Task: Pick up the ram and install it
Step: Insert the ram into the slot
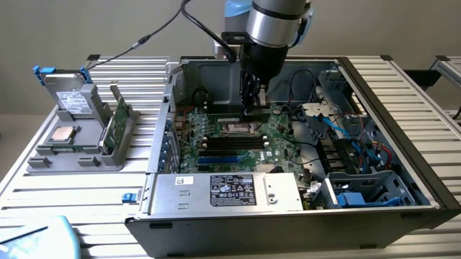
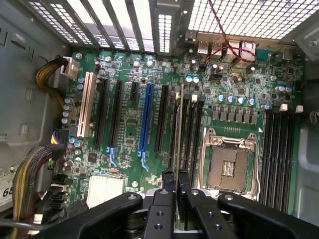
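The claw [image 2: 177, 181], pinched narrow on the ram [image 2: 178, 129], holds the stick edge-on over the black memory slots [image 2: 192, 134] beside the empty processor socket [image 2: 227, 167]. The pick-up is done, but the seating looks unfinished. Whether its lower edge touches a slot is hard to tell. In the exterior view the arm reaches into the open computer case [image 1: 403, 118].

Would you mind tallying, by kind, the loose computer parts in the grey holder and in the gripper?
Ram sticks: 2, one standing ram stick and one held ram stick in the gripper
Drive: 1
Processor chip: 1
Expansion card: 1
Total: 5
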### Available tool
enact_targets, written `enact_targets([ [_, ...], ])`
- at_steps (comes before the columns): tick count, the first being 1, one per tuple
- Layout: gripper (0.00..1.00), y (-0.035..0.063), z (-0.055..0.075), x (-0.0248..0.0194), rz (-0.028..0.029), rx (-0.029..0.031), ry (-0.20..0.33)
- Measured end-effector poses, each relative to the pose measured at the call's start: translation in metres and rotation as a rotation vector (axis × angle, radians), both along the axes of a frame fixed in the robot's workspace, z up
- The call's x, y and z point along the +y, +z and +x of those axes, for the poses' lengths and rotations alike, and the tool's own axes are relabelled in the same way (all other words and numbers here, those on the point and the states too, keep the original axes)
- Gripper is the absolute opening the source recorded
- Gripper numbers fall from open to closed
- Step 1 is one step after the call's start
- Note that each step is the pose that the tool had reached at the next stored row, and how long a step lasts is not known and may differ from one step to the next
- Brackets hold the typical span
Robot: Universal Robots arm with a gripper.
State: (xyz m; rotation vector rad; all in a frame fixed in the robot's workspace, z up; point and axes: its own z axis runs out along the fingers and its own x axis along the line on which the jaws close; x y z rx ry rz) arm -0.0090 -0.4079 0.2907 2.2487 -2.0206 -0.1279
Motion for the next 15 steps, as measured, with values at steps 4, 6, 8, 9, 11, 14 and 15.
enact_targets([
  [4,0.14,-0.0072,0.000,0.0000,-0.0002,-0.0016,0.000],
  [6,0.14,-0.0109,0.000,0.0000,0.0001,-0.0021,0.000],
  [8,0.14,-0.0145,0.000,0.0000,-0.0001,-0.0024,0.000],
  [9,0.14,-0.0163,0.000,0.0000,-0.0002,-0.0025,0.000],
  [11,0.14,-0.0199,0.000,0.0000,-0.0001,-0.0026,-0.002],
  [14,0.14,-0.0254,0.000,0.0000,-0.0002,-0.0026,-0.014],
  [15,0.14,-0.0272,0.000,0.0000,-0.0002,-0.0026,-0.020],
])
